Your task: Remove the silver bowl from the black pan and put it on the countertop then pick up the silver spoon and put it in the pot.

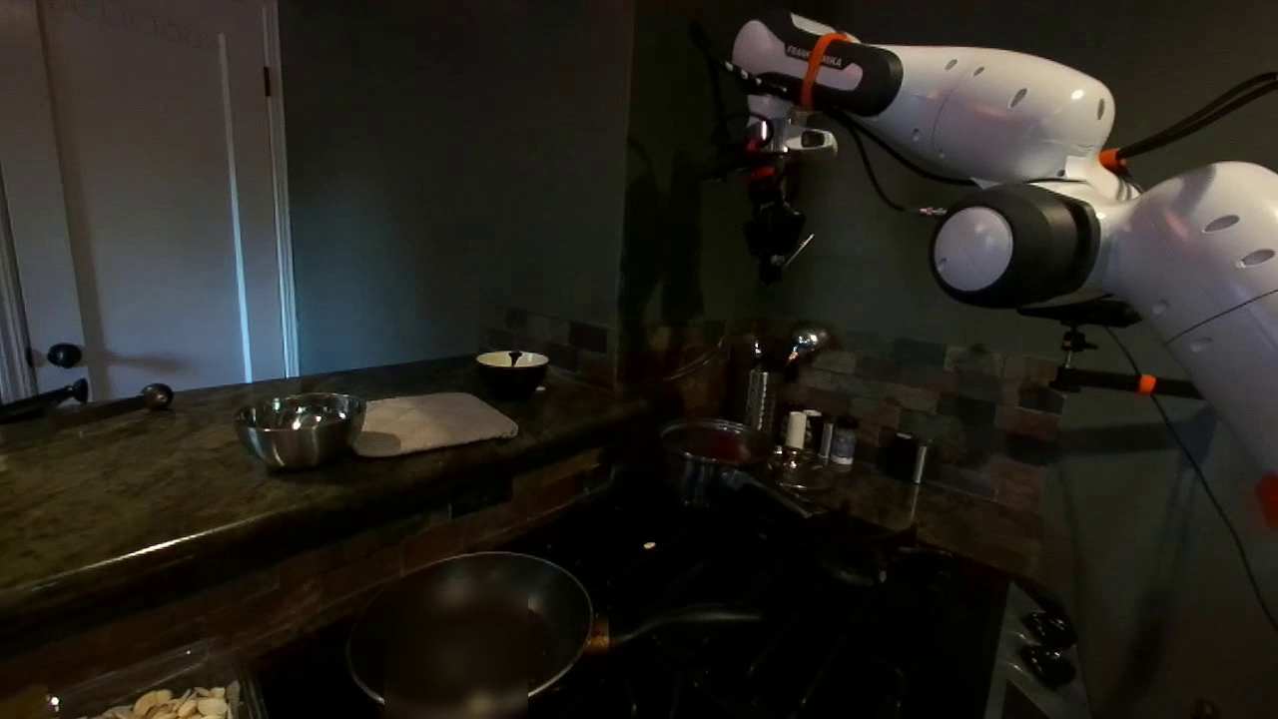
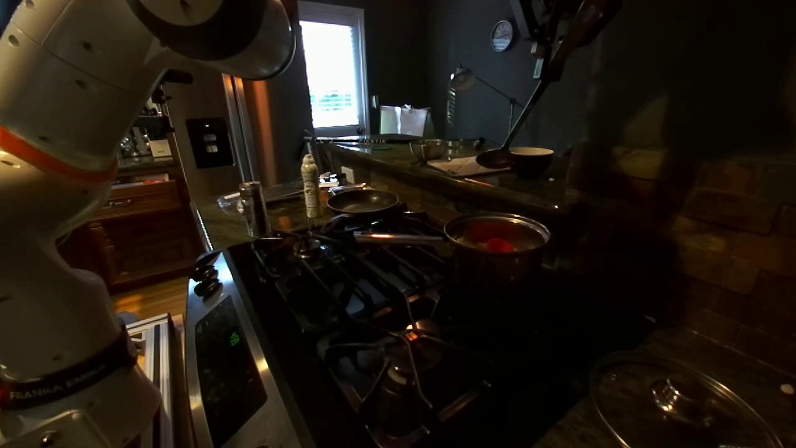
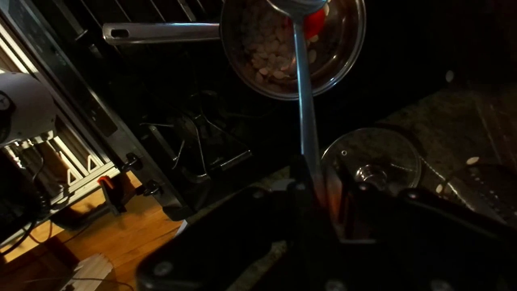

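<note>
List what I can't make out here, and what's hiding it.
Bowl: both exterior views; near wall hides its floor.
Pan: an exterior view; a blurred patch covers part of its floor and near rim.
Spoon: wrist view; top edge cuts off its tip, claw hides its handle end.
Red thing in the pot: wrist view; spoon partly covers it, what it is unclear.
Can: an exterior view; label too small to read.

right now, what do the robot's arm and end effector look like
The glossy white, rounded robot arm has black cylindrical joint housings, narrow orange bands, thin black cables and pale "FRANKA EMIKA" lettering. The black, angular end effector looks jointed, with round bolt heads showing.
</note>
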Action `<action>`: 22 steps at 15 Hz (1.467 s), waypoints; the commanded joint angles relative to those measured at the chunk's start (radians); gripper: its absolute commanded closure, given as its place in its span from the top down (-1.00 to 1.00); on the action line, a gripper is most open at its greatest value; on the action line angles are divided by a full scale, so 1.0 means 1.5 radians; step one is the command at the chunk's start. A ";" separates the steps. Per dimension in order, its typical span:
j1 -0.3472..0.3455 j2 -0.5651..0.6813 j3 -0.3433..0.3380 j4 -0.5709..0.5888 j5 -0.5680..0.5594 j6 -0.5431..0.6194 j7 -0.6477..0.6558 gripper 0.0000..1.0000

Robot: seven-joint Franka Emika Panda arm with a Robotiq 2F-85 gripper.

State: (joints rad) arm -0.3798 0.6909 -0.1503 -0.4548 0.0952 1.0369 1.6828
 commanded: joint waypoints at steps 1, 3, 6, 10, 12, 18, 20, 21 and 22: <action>-0.001 0.002 0.002 0.000 -0.002 0.000 0.005 -0.68; -0.002 0.004 0.002 0.000 -0.002 0.000 0.010 -0.92; 0.011 0.022 -0.017 0.003 -0.050 0.003 -0.036 -0.92; 0.006 0.052 -0.025 0.009 -0.079 0.002 -0.061 -0.92; 0.004 0.064 -0.027 0.010 -0.080 0.000 -0.065 -0.92; 0.006 0.093 -0.026 0.012 -0.082 -0.001 -0.089 -0.92; 0.007 0.101 -0.025 0.013 -0.079 0.000 -0.093 -0.92; 0.007 0.103 -0.023 0.012 -0.076 -0.001 -0.093 -0.92; 0.007 0.107 -0.021 0.012 -0.072 0.000 -0.092 -0.92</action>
State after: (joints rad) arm -0.3736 0.8300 -0.1849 -0.4560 -0.0135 1.0374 1.5627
